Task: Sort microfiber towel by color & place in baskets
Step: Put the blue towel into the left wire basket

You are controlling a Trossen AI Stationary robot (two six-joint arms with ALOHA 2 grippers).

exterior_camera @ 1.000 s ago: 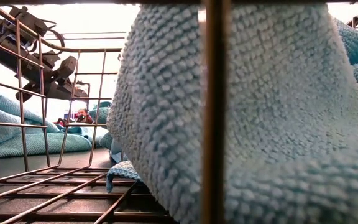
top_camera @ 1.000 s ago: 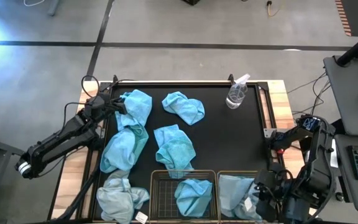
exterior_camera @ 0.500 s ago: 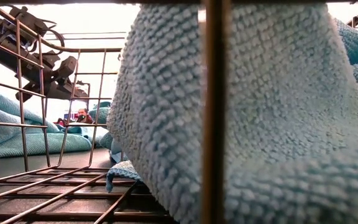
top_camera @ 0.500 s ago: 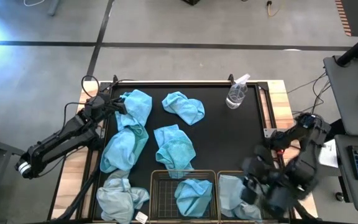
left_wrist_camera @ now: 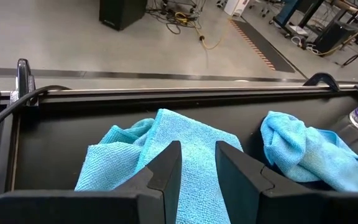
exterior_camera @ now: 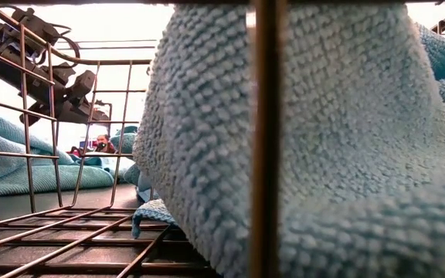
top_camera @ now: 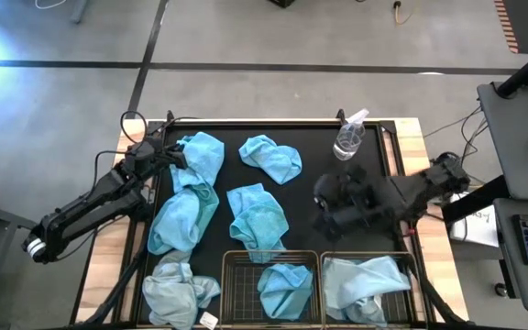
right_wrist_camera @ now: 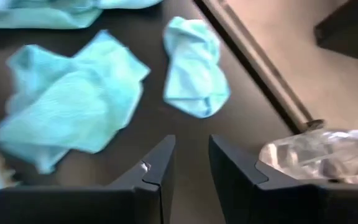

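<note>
While the right gripper (top_camera: 330, 203) hangs over the bare black mat between the clear plastic spray bottle (top_camera: 348, 137) and the baskets, its two dark fingers (right_wrist_camera: 157, 171) stand a little apart with nothing between them, as the right wrist view shows. Judging from that, the step in hand is a reach for another turquoise cloth. The crumpled turquoise microfiber towel at mid-table (top_camera: 257, 216) lies nearest, with a smaller turquoise towel (top_camera: 271, 157) beyond it toward the far edge. A good pick would come down on a raised fold near the cloth's middle, so that the whole towel lifts and no corner drags across the mat or catches on the wire rim. The bottle stands close to the arm's path and could be knocked over by a wide swing.

The left gripper (left_wrist_camera: 197, 168) waits at the table's left side, fingers slightly parted and empty, just above a long turquoise towel (top_camera: 191, 188).

Two dark bronze wire-mesh baskets sit side by side at the near edge. The left basket (top_camera: 236, 259) holds one bright turquoise towel (top_camera: 284, 286). The right basket (top_camera: 409, 298) holds a pale grey-blue towel (top_camera: 363, 282) spread over most of it. Another pale grey-blue towel (top_camera: 177, 291) lies on the table left of the baskets, not yet sorted.
</note>
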